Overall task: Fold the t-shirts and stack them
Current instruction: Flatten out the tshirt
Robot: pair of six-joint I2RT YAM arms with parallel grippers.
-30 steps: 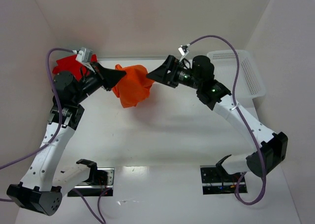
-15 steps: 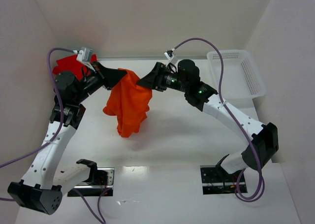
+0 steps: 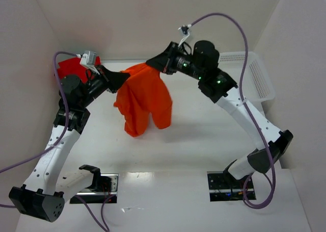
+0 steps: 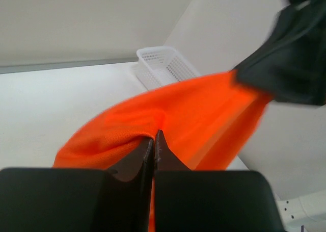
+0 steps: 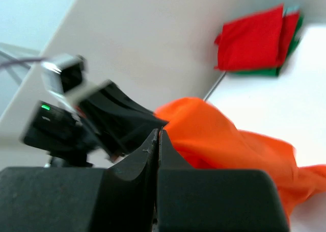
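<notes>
An orange t-shirt hangs in the air over the back of the table, stretched by its top edge between both grippers, its lower part drooping in loose folds. My left gripper is shut on the shirt's left end; in the left wrist view the cloth runs out from the tips of the gripper. My right gripper is shut on the upper right end, with orange cloth at its tips. A folded red t-shirt lies at the back left, on a green one.
A white plastic basket stands at the back right by the wall. White walls close in the table on three sides. Both arm bases sit at the near edge.
The right gripper has shut on the orange shirt and lifted back and up. The bunched shirt has spread out and now hangs longer between the two grippers.
</notes>
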